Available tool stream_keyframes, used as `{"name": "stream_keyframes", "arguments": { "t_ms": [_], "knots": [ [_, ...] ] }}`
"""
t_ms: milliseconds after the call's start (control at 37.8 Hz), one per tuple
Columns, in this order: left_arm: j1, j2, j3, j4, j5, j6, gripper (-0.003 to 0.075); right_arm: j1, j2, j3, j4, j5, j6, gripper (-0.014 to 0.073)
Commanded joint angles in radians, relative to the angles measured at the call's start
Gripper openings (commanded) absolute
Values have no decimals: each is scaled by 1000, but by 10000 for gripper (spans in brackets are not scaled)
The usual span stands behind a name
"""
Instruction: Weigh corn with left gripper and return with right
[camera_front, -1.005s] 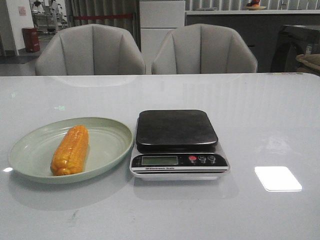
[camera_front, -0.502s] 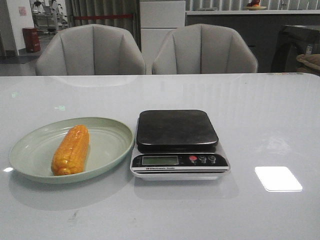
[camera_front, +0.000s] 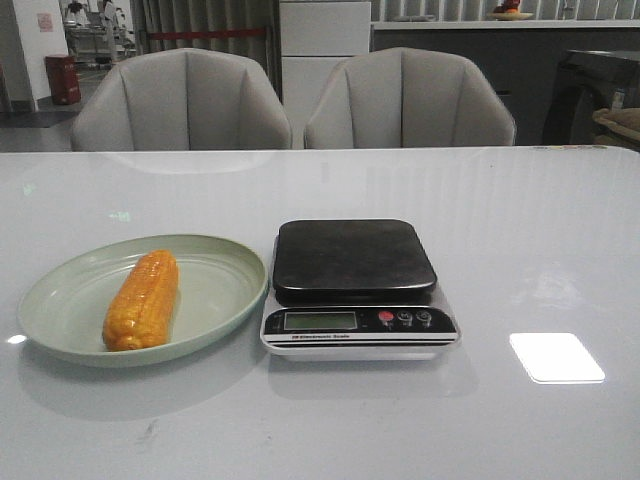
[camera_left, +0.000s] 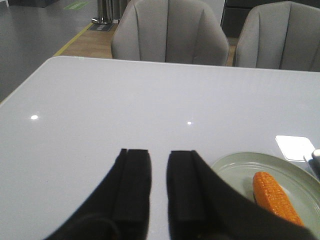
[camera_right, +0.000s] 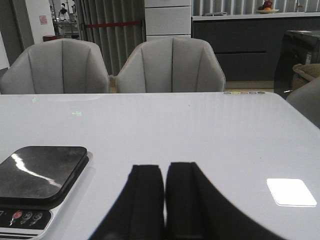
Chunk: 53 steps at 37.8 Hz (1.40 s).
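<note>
An orange-yellow corn (camera_front: 142, 300) lies lengthwise on a pale green plate (camera_front: 215, 290) at the table's left; the left wrist view shows the corn (camera_left: 275, 197) on the plate (camera_left: 235, 167) too. A kitchen scale (camera_front: 355, 285) with a dark platform stands just right of the plate, nothing on it. My left gripper (camera_left: 159, 152) hovers over bare table beside the plate, slightly open and holding nothing. My right gripper (camera_right: 163, 167) is slightly open and holds nothing, with the scale (camera_right: 40, 172) off to its side. Neither gripper shows in the front view.
Two grey chairs (camera_front: 185, 100) (camera_front: 408, 98) stand behind the table's far edge. A bright window reflection (camera_front: 555, 357) lies on the glossy white tabletop right of the scale.
</note>
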Motion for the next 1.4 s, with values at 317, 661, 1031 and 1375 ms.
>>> {"name": "stream_keyframes", "arguments": {
  "t_ms": [317, 661, 1031, 1375],
  "knots": [
    [-131, 232, -241, -10, 154, -11, 585, -6, -20, 10, -11, -84, -9, 186],
    [-323, 602, -377, -129, 143, -17, 585, -6, -20, 10, -11, -84, -9, 186],
    [-431, 976, -457, -198, 19, -55, 585, -6, -20, 10, -11, -84, -9, 186],
    [-460, 1240, -566, -229, 80, -55, 585, -6, -20, 10, -11, -84, -9, 186]
  ]
}}
